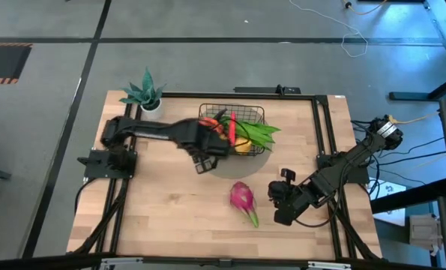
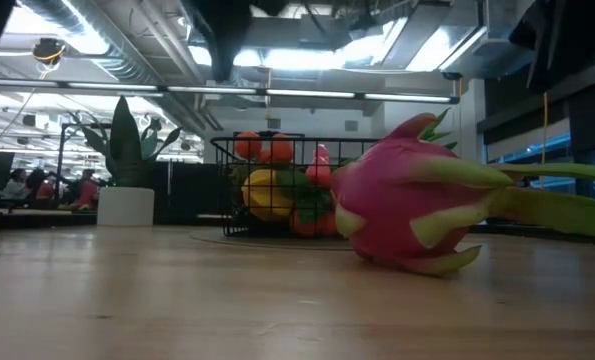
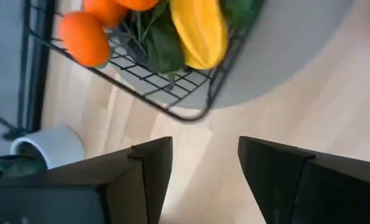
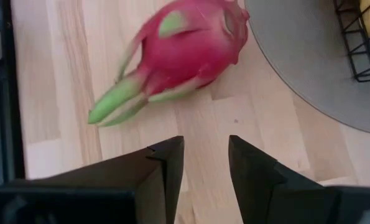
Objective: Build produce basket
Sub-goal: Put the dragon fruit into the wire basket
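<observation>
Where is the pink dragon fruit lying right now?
In the high view, the pink dragon fruit lies on the bare wooden table, outside the black wire-mesh basket, beside the round grey mat.

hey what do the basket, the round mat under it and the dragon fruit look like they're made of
Basket: black wire mesh, probably coated metal, an open grid.
Round mat: flat matte grey, maybe felt or rubber.
Dragon fruit: smooth pink body, green scales, likely plastic or foam.

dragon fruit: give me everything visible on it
The dragon fruit is a toy, bright pink with green leafy scales and a green tip, smooth like plastic. It lies on its side on the bare wooden table, outside the wire basket and off the grey mat. Nothing grips it; the right end effector sits beside it, open and empty.
</observation>
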Controlling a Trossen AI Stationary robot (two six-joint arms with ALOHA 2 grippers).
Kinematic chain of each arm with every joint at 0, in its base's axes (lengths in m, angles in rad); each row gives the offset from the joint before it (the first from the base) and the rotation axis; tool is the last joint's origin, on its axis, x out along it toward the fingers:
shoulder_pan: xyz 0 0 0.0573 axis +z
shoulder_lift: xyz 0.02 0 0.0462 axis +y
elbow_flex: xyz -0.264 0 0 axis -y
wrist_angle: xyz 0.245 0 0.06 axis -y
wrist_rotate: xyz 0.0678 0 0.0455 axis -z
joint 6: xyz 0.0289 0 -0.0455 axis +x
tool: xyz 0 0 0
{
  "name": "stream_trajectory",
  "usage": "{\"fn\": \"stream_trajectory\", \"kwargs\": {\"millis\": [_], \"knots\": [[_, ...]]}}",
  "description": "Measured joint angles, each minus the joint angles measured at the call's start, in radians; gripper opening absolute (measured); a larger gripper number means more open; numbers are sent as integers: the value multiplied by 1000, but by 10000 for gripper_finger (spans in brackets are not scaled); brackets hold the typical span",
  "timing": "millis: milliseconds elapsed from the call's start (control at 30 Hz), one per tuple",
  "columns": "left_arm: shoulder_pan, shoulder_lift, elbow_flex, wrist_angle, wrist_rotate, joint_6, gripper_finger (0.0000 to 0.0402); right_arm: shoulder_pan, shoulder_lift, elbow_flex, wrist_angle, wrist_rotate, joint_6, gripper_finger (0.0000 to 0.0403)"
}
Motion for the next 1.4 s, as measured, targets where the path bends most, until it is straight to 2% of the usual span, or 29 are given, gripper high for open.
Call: {"fn": "stream_trajectory", "kwargs": {"millis": [233, 400, 500, 600, 667, 733, 833, 933, 1100, 1267, 1400], "knots": [[-102, -237, -192, -5, 16, -51, 173, 0, 10, -1, 18, 2, -1, 116], [-166, -469, -423, 46, -67, -201, 173, 0, 16, -1, 24, 10, -2, 116], [-189, -615, -569, 73, -154, -281, 173, 0, 21, -1, 33, 11, -3, 116], [-219, -755, -729, 225, -248, -293, 173, 0, 23, -1, 43, 10, -3, 116], [-235, -841, -836, 367, -299, -245, 173, 0, 25, -1, 46, 10, -4, 116], [-253, -915, -944, 570, -348, -157, 173, 0, 26, -1, 50, 10, -4, 116], [-265, -1003, -1100, 848, -380, 57, 173, 0, 26, -1, 52, 10, -4, 116], [-261, -1074, -1233, 1115, -334, 235, 173, 0, 26, -1, 53, 10, -4, 116], [-208, -1165, -1397, 1444, -157, 464, 173, 0, 27, -1, 55, 10, -6, 116], [-127, -1274, -1520, 1577, -59, 527, 173, 0, 27, 0, 63, 31, -8, 116], [-89, -1353, -1573, 1581, 95, 572, 173, -1, 27, 0, 70, 33, -8, 116]]}}
